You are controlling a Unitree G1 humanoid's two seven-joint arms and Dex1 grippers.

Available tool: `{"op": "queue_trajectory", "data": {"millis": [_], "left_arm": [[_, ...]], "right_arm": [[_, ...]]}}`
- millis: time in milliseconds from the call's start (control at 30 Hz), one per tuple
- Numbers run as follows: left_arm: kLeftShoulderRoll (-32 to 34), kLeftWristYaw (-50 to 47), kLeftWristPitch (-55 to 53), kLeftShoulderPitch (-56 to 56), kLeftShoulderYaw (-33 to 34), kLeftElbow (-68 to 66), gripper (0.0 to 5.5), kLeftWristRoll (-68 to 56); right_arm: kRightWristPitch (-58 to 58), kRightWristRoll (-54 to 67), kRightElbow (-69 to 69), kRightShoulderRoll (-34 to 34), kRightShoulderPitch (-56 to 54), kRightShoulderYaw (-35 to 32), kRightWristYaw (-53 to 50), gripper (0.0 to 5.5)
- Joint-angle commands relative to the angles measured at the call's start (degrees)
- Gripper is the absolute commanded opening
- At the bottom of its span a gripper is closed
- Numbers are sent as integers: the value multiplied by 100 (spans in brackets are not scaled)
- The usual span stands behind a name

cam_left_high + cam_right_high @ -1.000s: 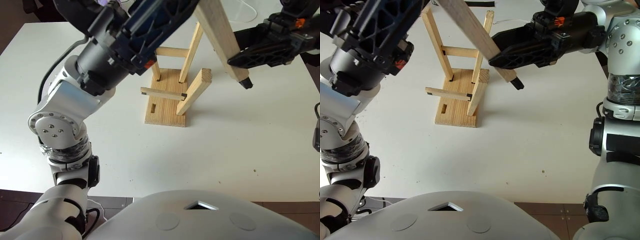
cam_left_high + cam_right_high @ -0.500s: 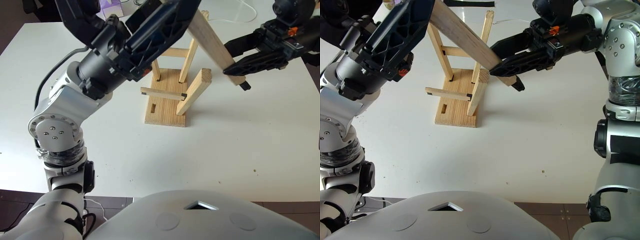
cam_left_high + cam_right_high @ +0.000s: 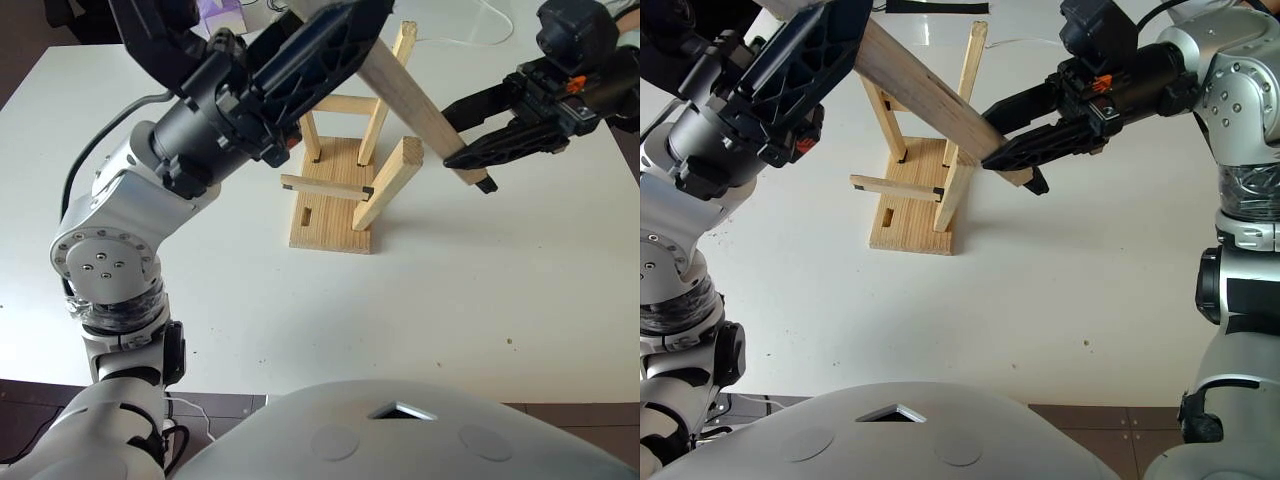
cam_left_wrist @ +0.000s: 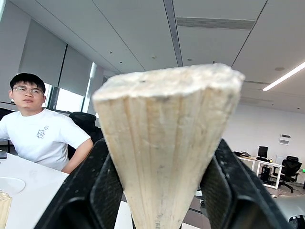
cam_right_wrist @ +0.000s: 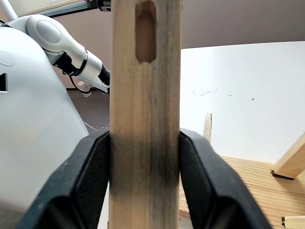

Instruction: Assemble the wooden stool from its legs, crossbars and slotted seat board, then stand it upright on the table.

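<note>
The leg point(image 3: 415, 103) is gripped at both ends, slanting from left end effector point(image 3: 352, 38) down to right end effector point(image 3: 457, 135), seat board point(image 3: 330, 226) below.

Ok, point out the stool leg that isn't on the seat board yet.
The slanted leg held in the air, clamped in both arms' jaws; the other three stand on the seat board.

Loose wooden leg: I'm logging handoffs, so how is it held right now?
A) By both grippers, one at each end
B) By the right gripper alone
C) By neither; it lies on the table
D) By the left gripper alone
A: the left gripper clamps the upper end of the loose leg and the right gripper clamps its lower end, above the table.
</note>
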State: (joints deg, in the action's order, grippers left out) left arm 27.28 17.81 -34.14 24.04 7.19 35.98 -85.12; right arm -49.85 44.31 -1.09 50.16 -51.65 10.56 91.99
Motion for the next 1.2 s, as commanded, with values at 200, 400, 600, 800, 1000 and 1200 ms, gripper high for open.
{"op": "queue_trajectory", "data": {"millis": [200,400,600,800,1000,1200], "left_arm": [[788,738,195,690,999,-567,204,287],[2208,1982,117,398,1998,-1579,204,1329],[2957,3434,421,-483,1972,-2547,204,2845],[2163,3759,1035,-1128,1440,-2883,204,3731],[1313,3596,1305,-1400,1066,-2589,204,3968],[907,3560,1352,-1636,889,-2312,204,4059]], "right_arm": [[595,-85,-455,-290,-308,-717,-271,299],[985,-221,-591,-509,166,-1548,-1336,320],[1037,62,365,-874,1615,-2621,-2621,320],[1245,-113,600,-1295,2031,-2419,-3128,320],[1467,-409,69,-1458,1571,-1954,-3054,320],[1663,-609,-351,-1491,1258,-1737,-2902,320]]}}
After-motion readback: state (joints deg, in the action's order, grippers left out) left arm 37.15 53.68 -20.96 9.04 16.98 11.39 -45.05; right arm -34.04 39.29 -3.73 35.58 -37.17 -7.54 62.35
